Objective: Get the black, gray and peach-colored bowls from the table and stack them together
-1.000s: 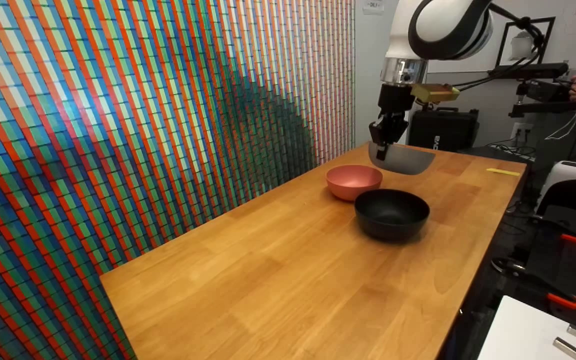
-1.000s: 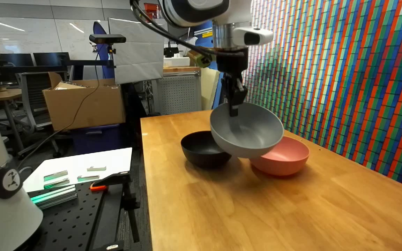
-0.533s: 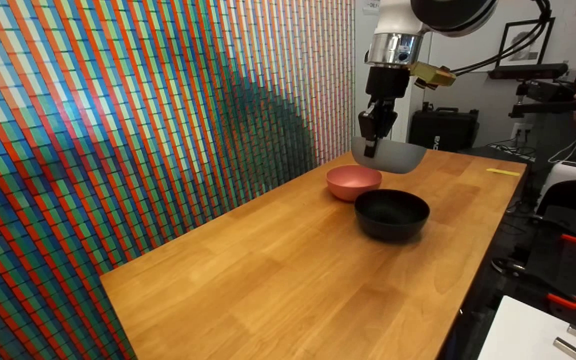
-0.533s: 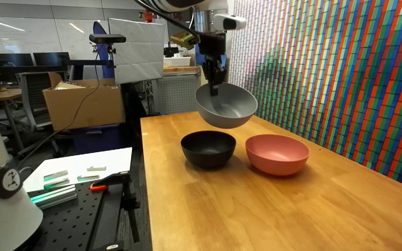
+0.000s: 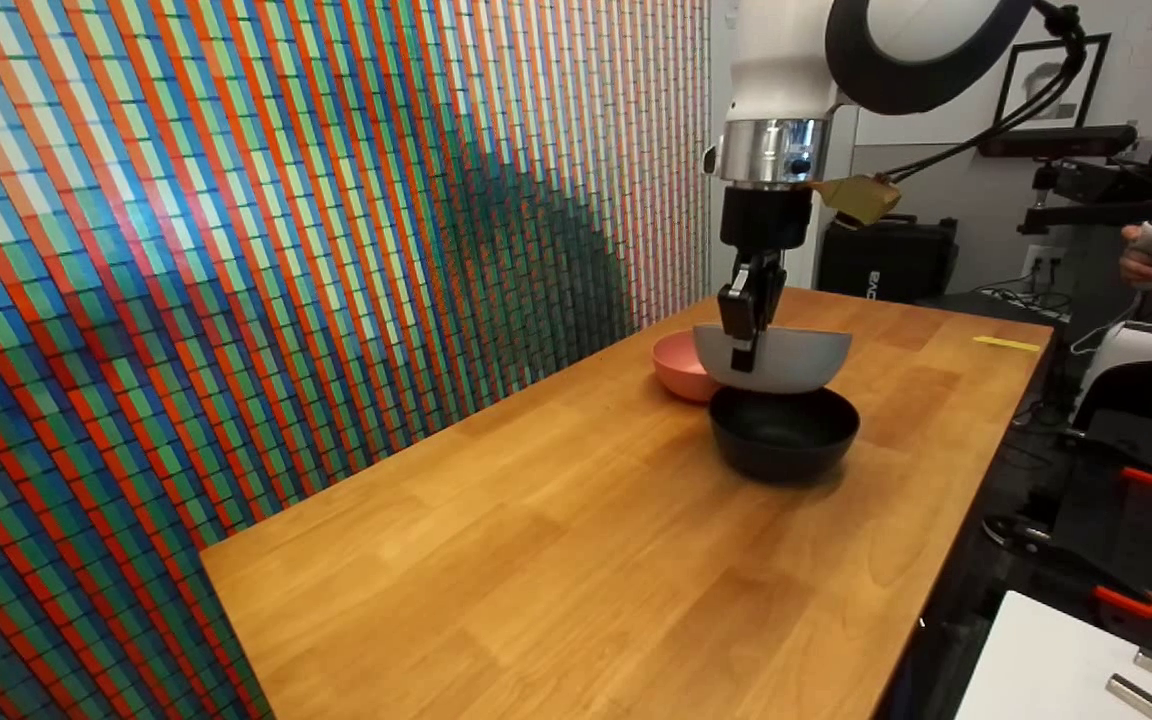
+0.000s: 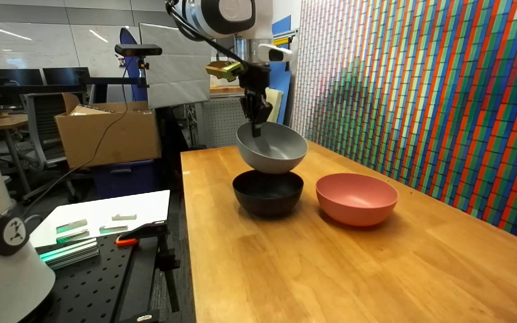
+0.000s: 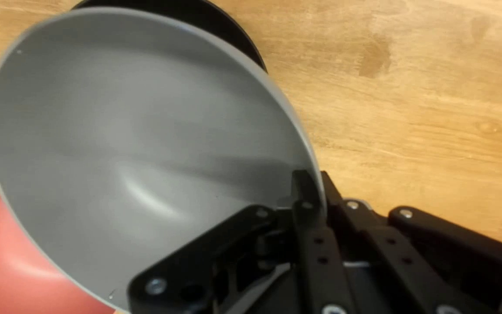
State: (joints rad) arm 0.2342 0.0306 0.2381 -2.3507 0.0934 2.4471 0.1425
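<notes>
Though whole only in an exterior view, peach bowl (image 6: 356, 199) on table (image 6: 339, 278) (hand (image 7: 314, 181) tight on gray bowl (image 7: 146, 139)).

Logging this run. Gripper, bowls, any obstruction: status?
Gripper shut on gray bowl. Gray tilted over black bowl, contact unclear. Peach bowl beside black, seemingly not in the way.

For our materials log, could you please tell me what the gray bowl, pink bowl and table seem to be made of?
Gray bowl: perhaps plastic, satin; a soft, blurred highlight lies inside. Pink bowl: likewise perhaps plastic, satin, with even color and soft sheen. Table: wood, by its grain; smooth, perhaps sealed.
</notes>
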